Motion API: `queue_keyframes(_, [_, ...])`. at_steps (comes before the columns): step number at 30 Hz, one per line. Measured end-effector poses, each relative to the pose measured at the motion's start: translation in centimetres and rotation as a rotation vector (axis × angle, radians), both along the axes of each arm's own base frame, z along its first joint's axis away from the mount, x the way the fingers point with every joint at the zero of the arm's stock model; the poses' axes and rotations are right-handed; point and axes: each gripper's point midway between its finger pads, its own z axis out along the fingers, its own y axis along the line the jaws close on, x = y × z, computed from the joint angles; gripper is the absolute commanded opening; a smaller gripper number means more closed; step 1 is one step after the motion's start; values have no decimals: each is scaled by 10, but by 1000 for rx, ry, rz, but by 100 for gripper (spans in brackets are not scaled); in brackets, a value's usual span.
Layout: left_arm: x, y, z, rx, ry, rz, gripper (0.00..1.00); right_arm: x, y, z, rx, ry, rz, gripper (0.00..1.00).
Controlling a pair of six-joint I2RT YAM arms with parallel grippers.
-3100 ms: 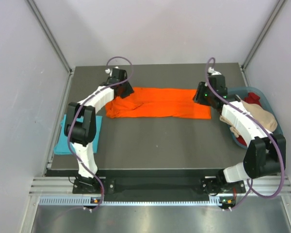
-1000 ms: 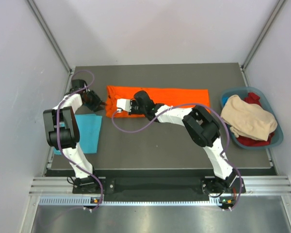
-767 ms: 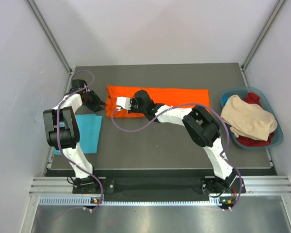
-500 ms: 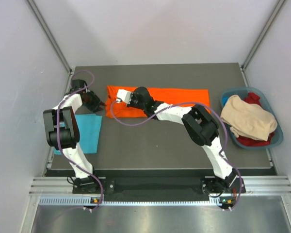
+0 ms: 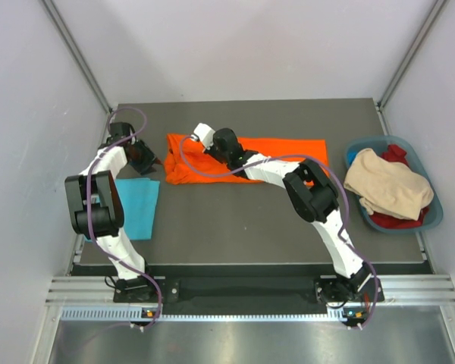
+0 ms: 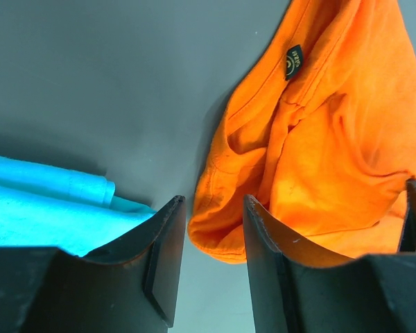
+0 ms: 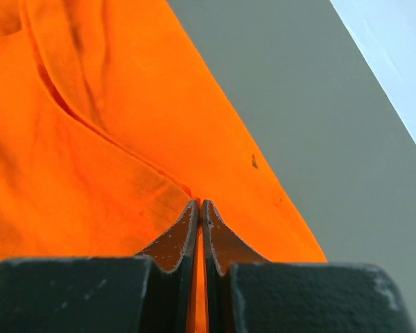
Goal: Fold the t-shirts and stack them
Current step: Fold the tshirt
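Note:
The orange t-shirt (image 5: 280, 155) lies in a long strip across the back of the dark table (image 5: 250, 220). Its left end is bunched. My right arm reaches across to that end, and my right gripper (image 5: 198, 138) (image 7: 200, 202) is shut, its tips pinching a crease of the orange t-shirt (image 7: 90, 152). My left gripper (image 5: 153, 162) (image 6: 213, 205) stands open just left of the shirt. The shirt's rounded hem (image 6: 222, 236) pokes between its fingers without being gripped. The turquoise t-shirt (image 5: 129, 208) (image 6: 41, 215) lies folded at the table's left edge.
A blue basket (image 5: 432, 208) with a beige cloth (image 5: 387, 186) and red cloth (image 5: 394, 154) sits at the right edge. Grey walls stand close on the left, right and back.
My right gripper has closed and moved from the shirt's right end to its left end. The left gripper has widened slightly and moved left.

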Motion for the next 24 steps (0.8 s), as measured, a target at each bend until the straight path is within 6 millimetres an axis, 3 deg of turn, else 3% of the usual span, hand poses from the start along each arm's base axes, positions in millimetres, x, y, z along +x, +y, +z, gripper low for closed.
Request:
queue_keyframes(8, [-1, 1, -1, 7, 6, 2, 44, 10, -15, 1, 29, 26, -139, 1])
queue_keyframes(15, [-2, 2, 4, 22, -8, -13, 44, 12, -33, -5, 39, 61, -259, 29])
queue_keyframes(21, [-20, -7, 9, 28, -15, -39, 44, 9, -43, 0, 80, 100, -322, 34])
queue_keyframes(24, [-31, -19, 7, 11, -12, -70, 44, 3, -48, 19, 132, 127, -344, 34])
